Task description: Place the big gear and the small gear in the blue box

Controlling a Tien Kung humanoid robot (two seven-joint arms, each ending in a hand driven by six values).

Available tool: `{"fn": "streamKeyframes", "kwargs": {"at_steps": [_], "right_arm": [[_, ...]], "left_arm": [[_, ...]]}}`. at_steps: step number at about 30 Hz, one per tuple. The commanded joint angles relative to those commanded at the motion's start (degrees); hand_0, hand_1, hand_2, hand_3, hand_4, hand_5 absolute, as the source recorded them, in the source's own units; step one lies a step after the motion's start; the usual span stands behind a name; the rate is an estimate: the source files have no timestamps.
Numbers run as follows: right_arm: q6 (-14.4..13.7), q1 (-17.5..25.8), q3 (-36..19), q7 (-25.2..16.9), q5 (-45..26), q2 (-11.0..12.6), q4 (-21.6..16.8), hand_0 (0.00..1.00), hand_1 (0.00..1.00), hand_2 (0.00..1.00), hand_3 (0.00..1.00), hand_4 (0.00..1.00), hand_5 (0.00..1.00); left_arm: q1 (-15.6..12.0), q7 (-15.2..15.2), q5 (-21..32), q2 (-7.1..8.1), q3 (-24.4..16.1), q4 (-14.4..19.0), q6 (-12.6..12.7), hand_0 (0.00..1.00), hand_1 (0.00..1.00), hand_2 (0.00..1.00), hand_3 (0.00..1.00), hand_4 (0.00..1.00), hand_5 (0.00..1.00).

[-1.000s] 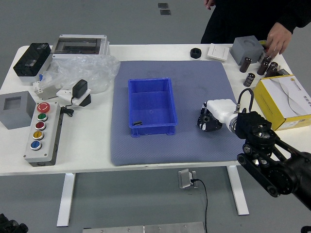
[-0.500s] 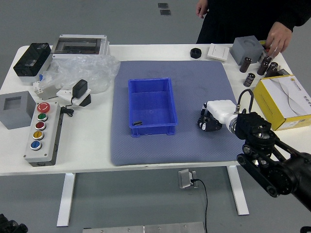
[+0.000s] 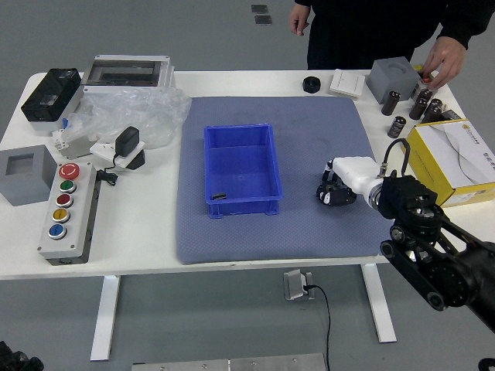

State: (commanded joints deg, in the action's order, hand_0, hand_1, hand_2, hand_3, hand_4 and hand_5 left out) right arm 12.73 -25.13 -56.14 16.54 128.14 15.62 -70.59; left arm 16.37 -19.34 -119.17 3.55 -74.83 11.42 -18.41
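- The robot's right hand [image 3: 337,189], white-backed and black below, reaches in from the right and sits low over the blue-gray mat [image 3: 271,241], right of the frame's middle. Whether its fingers are open or shut, or pinch anything, cannot be told.
- The robot's left hand [image 3: 21,360] rests at the lower left corner, mostly cut off; the state of its fingers cannot be told.
- The blue box [image 3: 242,207] stands on the mat in the middle of the frame, open side up, well apart from the right hand.
- A small dark piece [image 3: 219,196] shows at the box's near left corner. It is too small to name as the small gear, and the big gear cannot be made out for certain either.
- A black round thing [image 3: 311,84] lies on the white table [image 3: 240,83] at the upper middle, just beside a white flat piece [image 3: 347,83].
- A person in black stands at the top right. One hand [image 3: 299,18] hangs by the body; the other [image 3: 443,62] reaches down beside a gray block [image 3: 392,78], near several dark cylinders [image 3: 397,127].
- A yellow box [image 3: 454,162] stands at the right edge, and a button panel [image 3: 71,210] at the left.
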Motion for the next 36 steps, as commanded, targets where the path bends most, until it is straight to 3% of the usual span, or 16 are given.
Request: {"fn": "streamKeyframes", "kwargs": {"at_steps": [1, 2, 15, 25, 26, 31, 32, 36], "right_arm": [[0.1, 0.02, -0.08, 0.09, -0.12, 0.04, -0.21, 0.72, 0.698, 0.775, 0.853, 0.683, 0.401], [0.24, 0.05, -0.15, 0.2, -0.22, 0.1, -0.48, 0.745, 0.722, 0.801, 0.878, 0.737, 0.464], [2.24, 0.41, 0.57, 1.36, -0.4, 0.09, -2.15, 0.752, 0.729, 0.814, 0.886, 0.724, 0.448], [2.33, 0.48, 1.19, 1.52, 0.56, -0.32, -0.59, 0.746, 0.719, 0.808, 0.871, 0.704, 0.431], [2.17, 0.47, 1.28, 1.54, 0.86, -0.33, -0.37, 0.708, 0.667, 0.737, 0.759, 0.696, 0.449], [1.29, 0.49, 1.8, 1.55, 1.86, -0.44, 0.43, 0.708, 0.667, 0.737, 0.759, 0.696, 0.449], [1.13, 0.5, 1.9, 1.53, 1.86, -0.47, 0.55, 0.6, 0.564, 0.609, 0.645, 0.575, 0.381], [0.56, 0.52, 2.2, 1.51, 1.86, -0.52, 0.96, 0.6, 0.564, 0.609, 0.645, 0.575, 0.381]], "left_arm": [[0.0, 0.0, 0.01, 0.01, 0.01, 0.0, 0.0, 0.834, 0.821, 0.824, 0.838, 0.692, 0.58], [0.0, 0.0, 0.04, 0.01, 0.02, 0.0, 0.0, 0.834, 0.821, 0.823, 0.837, 0.692, 0.58], [-0.01, -0.04, 0.39, 0.0, 0.15, 0.0, 0.03, 0.834, 0.82, 0.822, 0.837, 0.692, 0.577], [0.1, -0.04, 0.72, -0.15, 0.43, 0.0, 0.01, 0.834, 0.82, 0.822, 0.837, 0.692, 0.576], [0.1, -0.04, 0.75, -0.16, 0.44, 0.0, 0.01, 0.834, 0.82, 0.822, 0.837, 0.691, 0.575], [0.12, -0.04, 0.82, -0.2, 0.5, 0.0, 0.01, 0.834, 0.82, 0.822, 0.837, 0.691, 0.575], [0.12, -0.04, 0.82, -0.2, 0.49, 0.01, 0.01, 0.834, 0.819, 0.822, 0.836, 0.69, 0.574], [0.13, -0.04, 0.88, -0.24, 0.52, 0.01, 0.04, 0.834, 0.819, 0.822, 0.836, 0.69, 0.574]]}}
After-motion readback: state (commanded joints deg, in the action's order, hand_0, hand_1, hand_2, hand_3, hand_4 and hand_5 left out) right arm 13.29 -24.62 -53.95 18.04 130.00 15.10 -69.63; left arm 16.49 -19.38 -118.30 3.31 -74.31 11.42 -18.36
